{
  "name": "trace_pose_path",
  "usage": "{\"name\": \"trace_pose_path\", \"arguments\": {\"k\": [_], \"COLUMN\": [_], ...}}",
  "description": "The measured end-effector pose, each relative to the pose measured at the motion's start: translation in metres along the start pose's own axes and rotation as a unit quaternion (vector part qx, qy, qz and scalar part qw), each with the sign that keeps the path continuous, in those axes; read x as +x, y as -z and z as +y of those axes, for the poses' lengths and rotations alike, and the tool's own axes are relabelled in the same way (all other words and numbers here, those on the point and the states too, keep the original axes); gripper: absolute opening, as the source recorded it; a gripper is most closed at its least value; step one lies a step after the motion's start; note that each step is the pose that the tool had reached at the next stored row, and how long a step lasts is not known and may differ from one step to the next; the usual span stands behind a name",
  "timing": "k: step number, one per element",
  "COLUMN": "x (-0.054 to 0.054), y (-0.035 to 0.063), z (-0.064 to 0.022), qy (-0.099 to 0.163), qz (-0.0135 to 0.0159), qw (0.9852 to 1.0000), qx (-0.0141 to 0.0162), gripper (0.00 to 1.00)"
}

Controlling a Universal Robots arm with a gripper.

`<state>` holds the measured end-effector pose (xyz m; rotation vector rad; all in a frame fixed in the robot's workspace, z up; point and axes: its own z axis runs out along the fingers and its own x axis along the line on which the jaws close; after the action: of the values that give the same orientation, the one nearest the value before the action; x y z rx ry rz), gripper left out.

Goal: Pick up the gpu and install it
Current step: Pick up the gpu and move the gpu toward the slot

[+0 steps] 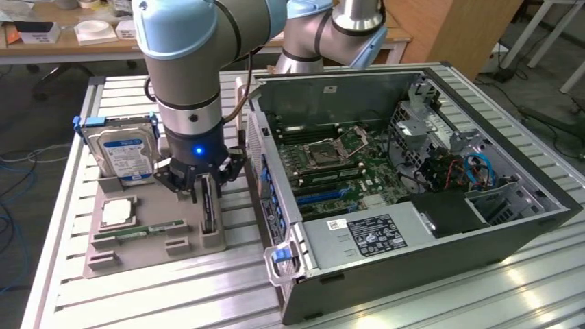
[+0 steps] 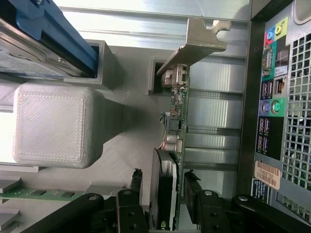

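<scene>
a: entry one, gripper (image 2: 164,182). what do we log for the jaws?
b: released. one black finger on each side of the gpu (image 2: 176,116), the card between them, a gap on both sides as far as we can tell. nothing grasped.
a: entry two, the gpu's place?
b: standing on edge in its slot along the holder's (image 1: 151,253) edge nearest the computer case (image 1: 429,240). the silver bracket (image 2: 197,46) is at the end away from the gripper, and the cooler block (image 2: 163,194) is between the fingers.
a: neighbours?
b: memory stick (image 1: 142,231), on its long edge, mid-holder, near. hard drive (image 1: 128,154), upright at a holder corner away from the case. all on the slatted bench (image 1: 137,301).
a: risks, as we judge them?
b: three.
- one finger faces the rounded cooler and the other the bare board side, so an uneven clench could tilt the card or let it slip.
- the jaws sit toward one end, so the bracket end may sag and catch the slot wall.
- the case's rear panel is just beside that holder edge, so a skewed lift could knock it.
</scene>
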<state>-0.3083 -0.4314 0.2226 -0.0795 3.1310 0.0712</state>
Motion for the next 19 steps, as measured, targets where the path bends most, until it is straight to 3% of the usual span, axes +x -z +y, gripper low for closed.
{"name": "trace_pose_path", "arguments": {"k": [2,3,6,9,19], "x": [0.0000,0.0000,0.0000,0.0000,0.0000], "y": [0.0000,0.0000,0.0000,0.0000,-0.0001], "z": [0.0000,0.0000,0.0000,0.0000,0.0000], "qy": [0.000,0.000,0.000,0.000,0.000], "qz": [0.0000,0.0000,0.0000,0.0000,-0.0001], "qw": [1.0000,1.0000,1.0000,1.0000,1.0000], "qx": [0.0000,0.0000,0.0000,0.0000,0.0000], "gripper": [0.45,0.39,0.37,0.27,0.27]}}
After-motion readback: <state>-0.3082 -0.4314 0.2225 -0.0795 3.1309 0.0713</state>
